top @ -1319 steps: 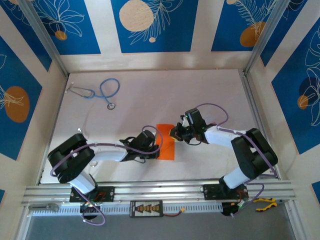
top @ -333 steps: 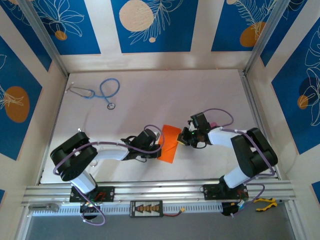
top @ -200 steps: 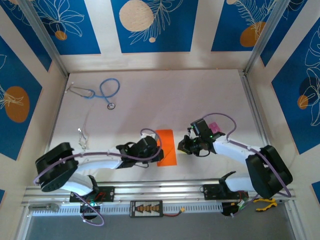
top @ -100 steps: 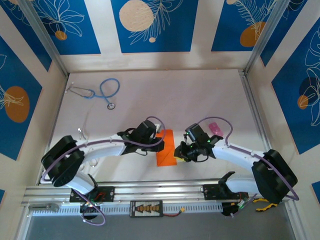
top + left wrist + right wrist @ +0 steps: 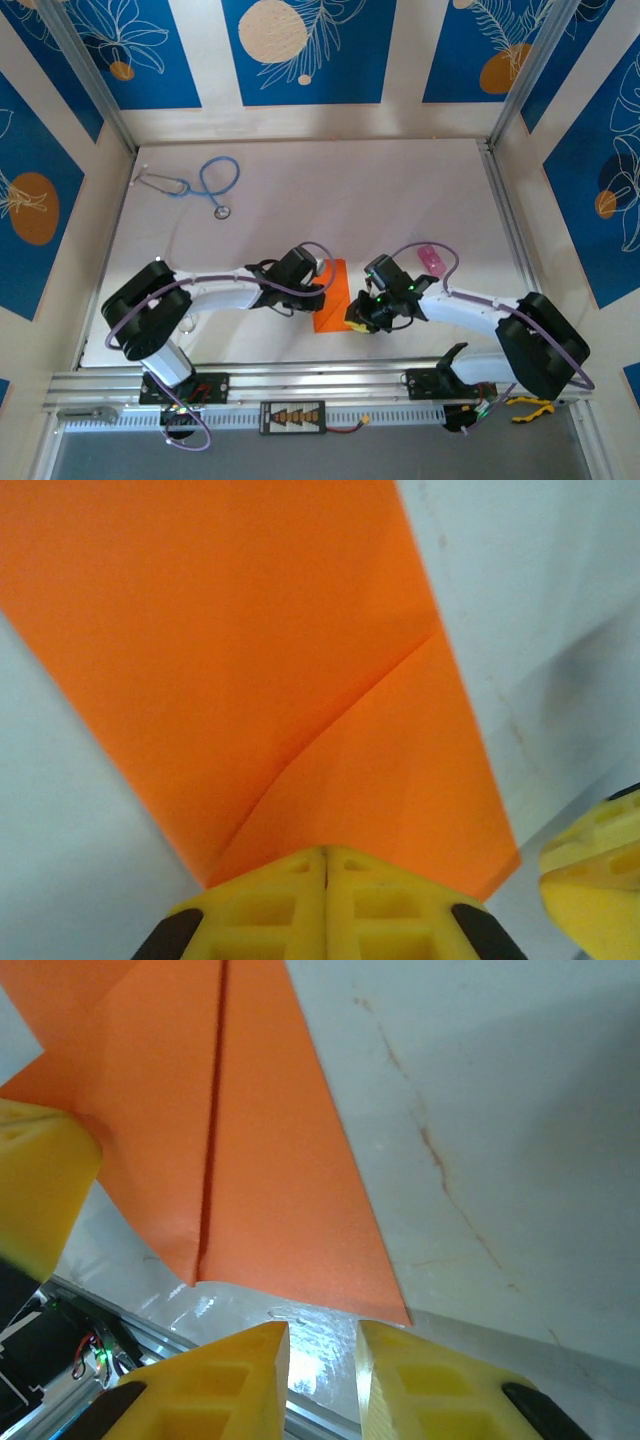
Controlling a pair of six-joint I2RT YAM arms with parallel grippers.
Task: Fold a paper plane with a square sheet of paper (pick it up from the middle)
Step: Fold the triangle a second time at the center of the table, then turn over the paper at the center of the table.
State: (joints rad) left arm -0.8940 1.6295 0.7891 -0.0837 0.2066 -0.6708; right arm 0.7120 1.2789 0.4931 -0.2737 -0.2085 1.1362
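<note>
The square sheet of paper [image 5: 335, 291] is bright orange and folded into a narrow strip that lies tilted on the white table between my two arms. Its creases show in the left wrist view [image 5: 270, 650] and the right wrist view [image 5: 250, 1140]. My left gripper [image 5: 317, 291] [image 5: 325, 865] is shut, its tips at the paper's left edge; I cannot tell whether paper is pinched between them. My right gripper [image 5: 357, 319] [image 5: 322, 1360] stands slightly open just short of the paper's near right corner, with nothing between its fingers.
A blue stethoscope [image 5: 205, 185] lies at the far left of the table. A small pink thing [image 5: 428, 256] sits just beyond my right forearm. An aluminium rail [image 5: 320, 380] runs along the near edge, close behind the right gripper.
My right gripper has opened a little and moved nearer, to the paper's near right corner. The left gripper has barely moved.
</note>
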